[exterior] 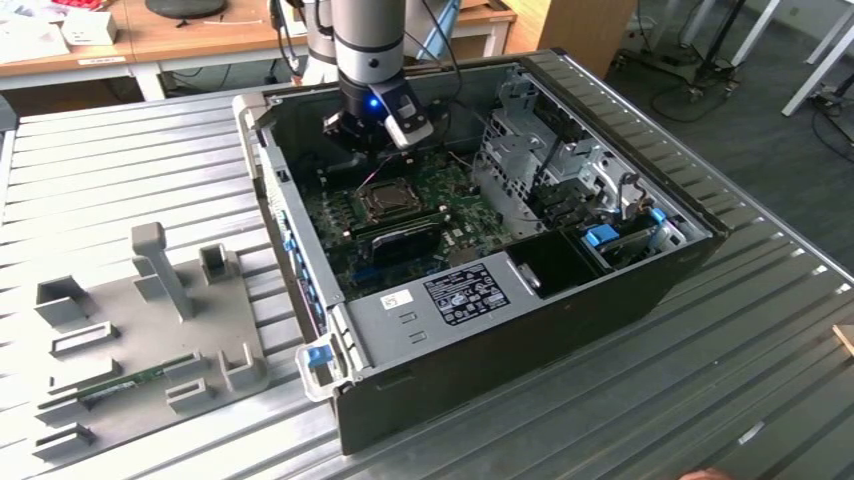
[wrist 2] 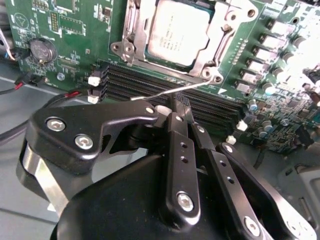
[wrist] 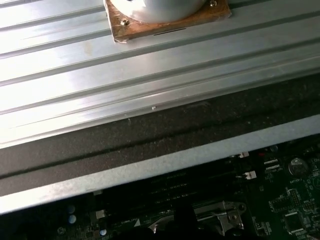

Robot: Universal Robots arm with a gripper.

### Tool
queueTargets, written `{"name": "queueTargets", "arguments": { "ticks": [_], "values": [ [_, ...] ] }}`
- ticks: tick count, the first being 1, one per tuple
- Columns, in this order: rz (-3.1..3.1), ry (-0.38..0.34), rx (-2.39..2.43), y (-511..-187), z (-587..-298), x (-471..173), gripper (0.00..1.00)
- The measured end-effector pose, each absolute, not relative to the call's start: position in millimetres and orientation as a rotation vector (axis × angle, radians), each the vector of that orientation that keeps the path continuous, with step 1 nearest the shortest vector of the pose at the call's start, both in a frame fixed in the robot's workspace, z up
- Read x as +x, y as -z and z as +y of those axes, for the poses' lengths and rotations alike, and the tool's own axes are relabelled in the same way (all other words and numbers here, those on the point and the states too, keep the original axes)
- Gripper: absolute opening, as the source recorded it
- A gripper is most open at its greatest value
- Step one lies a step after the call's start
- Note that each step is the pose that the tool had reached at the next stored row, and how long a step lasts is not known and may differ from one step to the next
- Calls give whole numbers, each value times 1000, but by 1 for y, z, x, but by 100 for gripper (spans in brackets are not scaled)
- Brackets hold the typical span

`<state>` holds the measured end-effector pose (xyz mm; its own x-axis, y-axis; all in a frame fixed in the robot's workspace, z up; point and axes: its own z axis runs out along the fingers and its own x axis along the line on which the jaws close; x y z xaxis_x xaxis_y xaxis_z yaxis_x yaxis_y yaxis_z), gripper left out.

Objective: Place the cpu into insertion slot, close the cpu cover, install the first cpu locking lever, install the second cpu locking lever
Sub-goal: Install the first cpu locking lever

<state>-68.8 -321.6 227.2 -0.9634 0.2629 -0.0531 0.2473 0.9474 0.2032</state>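
Over the memory slots, locking lever aslant, by the pincer

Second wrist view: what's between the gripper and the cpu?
Long black memory slots and a thin metal locking lever, seen in the second wrist view.

Dull metal cpu, glossy black gripper, ribbed metal table.

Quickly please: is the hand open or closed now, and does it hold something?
The hand: closed, with its tips at the thin locking lever; whether it grips the lever cannot be told.
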Motion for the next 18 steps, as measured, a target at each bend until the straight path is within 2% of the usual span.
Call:
{"name": "queueTargets", "arguments": {
  "ticks": [18],
  "values": [
    [3020, -340, 398, -224, -321, -63, 10]
  ]
}}
